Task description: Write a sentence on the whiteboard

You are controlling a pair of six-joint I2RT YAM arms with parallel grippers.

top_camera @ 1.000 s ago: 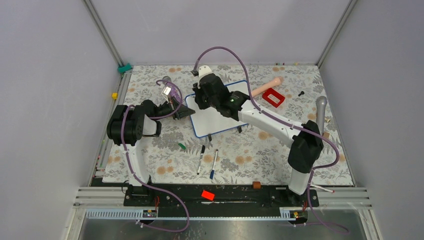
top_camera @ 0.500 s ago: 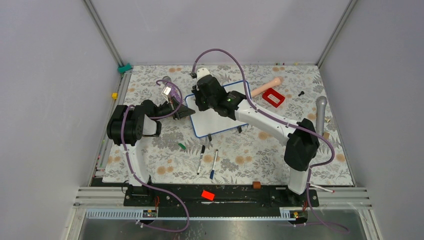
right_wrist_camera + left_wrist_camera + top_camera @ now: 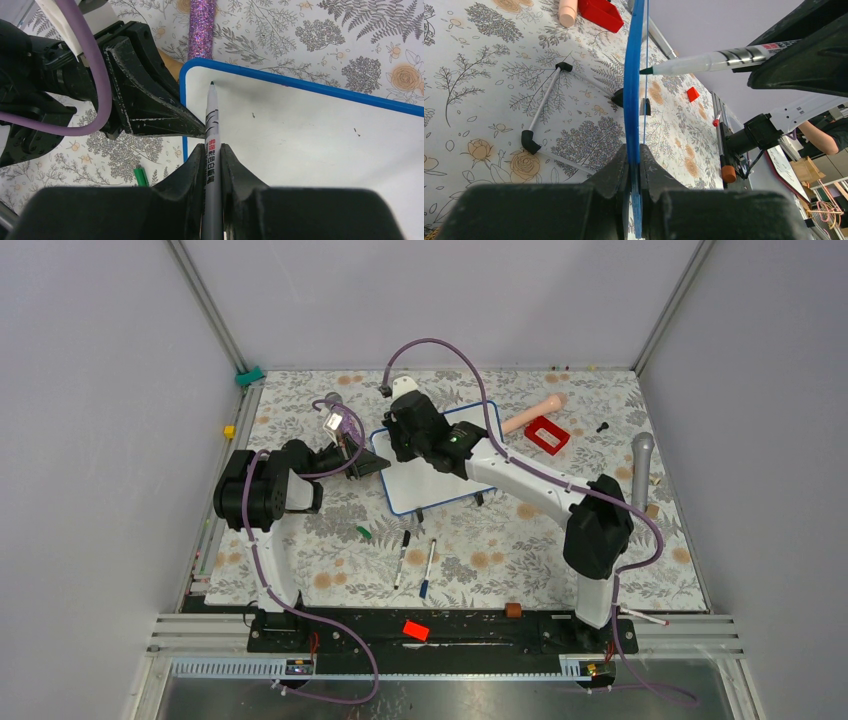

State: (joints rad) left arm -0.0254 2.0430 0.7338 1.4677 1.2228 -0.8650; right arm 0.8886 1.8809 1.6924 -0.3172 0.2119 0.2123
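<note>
Your left gripper point(image 3: 634, 152) pinches the whiteboard point(image 3: 310, 145) by its rim; it looks light, stiff, slippery. Your right gripper point(image 3: 212, 150) clenches a marker point(image 3: 212, 117) near its corner.

On the flowered cloth point(image 3: 520, 550) you see a pen point(image 3: 401, 558) and, just beside it, a second pen with a blue end point(image 3: 428, 567). A small green cap point(image 3: 364, 532) lies to their left. Toward the far right there is a red open frame point(image 3: 547, 434), and a peach cylinder point(image 3: 534, 415) is just beside it. A grey cylinder point(image 3: 641, 465) rests at the right edge. A small red block point(image 3: 415, 629) lies in front of the cloth.
</note>
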